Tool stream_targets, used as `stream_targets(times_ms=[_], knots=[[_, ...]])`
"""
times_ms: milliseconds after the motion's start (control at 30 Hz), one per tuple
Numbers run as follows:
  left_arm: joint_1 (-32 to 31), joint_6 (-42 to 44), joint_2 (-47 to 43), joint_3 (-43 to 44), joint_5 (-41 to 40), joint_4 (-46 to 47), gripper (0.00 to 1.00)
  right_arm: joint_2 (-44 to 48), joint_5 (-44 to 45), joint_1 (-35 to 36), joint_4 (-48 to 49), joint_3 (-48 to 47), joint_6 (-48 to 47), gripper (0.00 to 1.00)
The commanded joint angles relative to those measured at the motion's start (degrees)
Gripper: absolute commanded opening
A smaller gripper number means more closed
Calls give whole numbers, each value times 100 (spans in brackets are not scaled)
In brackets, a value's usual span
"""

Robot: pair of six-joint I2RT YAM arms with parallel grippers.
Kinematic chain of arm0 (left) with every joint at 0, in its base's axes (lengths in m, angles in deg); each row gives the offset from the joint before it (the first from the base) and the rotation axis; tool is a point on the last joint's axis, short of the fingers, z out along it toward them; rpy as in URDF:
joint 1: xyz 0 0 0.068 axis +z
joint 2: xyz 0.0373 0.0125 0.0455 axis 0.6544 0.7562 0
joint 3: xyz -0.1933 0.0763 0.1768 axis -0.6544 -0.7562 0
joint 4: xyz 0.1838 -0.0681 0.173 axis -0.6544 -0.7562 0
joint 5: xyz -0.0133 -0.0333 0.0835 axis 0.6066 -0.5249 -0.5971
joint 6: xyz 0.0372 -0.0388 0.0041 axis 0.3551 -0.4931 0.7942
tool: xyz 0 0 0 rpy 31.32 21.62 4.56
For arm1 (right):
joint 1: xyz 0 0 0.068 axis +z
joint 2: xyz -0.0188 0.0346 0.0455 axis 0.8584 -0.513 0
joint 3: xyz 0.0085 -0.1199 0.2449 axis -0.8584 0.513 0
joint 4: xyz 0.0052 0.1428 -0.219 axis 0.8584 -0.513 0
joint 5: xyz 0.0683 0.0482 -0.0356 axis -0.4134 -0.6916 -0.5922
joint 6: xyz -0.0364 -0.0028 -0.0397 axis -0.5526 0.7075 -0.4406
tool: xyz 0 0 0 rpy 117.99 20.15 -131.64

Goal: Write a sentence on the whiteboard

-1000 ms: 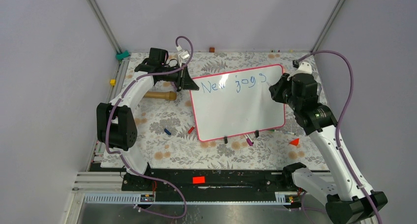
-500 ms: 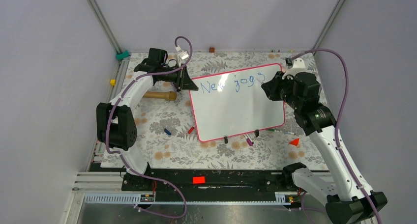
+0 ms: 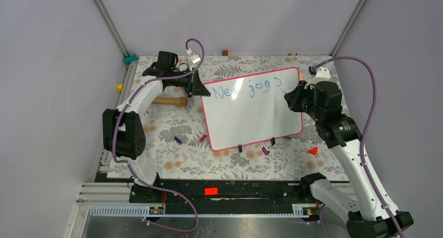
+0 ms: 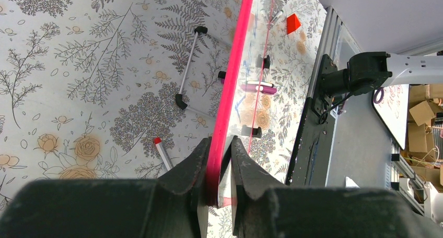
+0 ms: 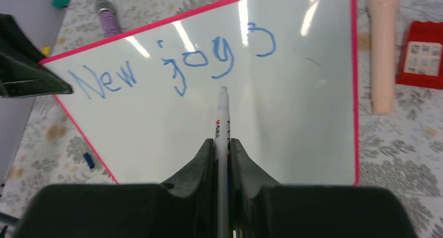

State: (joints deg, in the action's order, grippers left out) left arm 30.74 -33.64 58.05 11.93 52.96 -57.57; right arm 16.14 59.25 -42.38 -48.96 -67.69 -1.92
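Floral table (image 3: 177,155) bears the whiteboard (image 3: 253,118), edge pinched in left gripper (image 4: 220,143).

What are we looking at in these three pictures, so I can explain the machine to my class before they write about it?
Two robot arms are mounted on a frame along the edge of a flower-patterned table. One picture looks down from above; the other two come from a camera on each wrist. The left claw grips the pink frame of a whiteboard. The right claw holds a marker, its tip just under the blue words "New jogs". A few loose pens lie on the table.
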Motion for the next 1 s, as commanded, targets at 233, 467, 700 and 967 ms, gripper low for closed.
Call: stream_targets(times_ms=[233,467,700,967], knots=[[-6,540,172,-32,-1191,180,9,-253,-725,-1,1731,-176,306,0],[-117,705,107,-84,-1314,179,9,-929,-418,-5,1555,-1111,895,0],[-388,-102,-16,-505,-1345,946,9,-1606,-18,-5,1083,-2141,1241,0],[-480,-251,-146,-962,-1246,1764,8,-1672,228,-3,1113,-2044,1091,0]])
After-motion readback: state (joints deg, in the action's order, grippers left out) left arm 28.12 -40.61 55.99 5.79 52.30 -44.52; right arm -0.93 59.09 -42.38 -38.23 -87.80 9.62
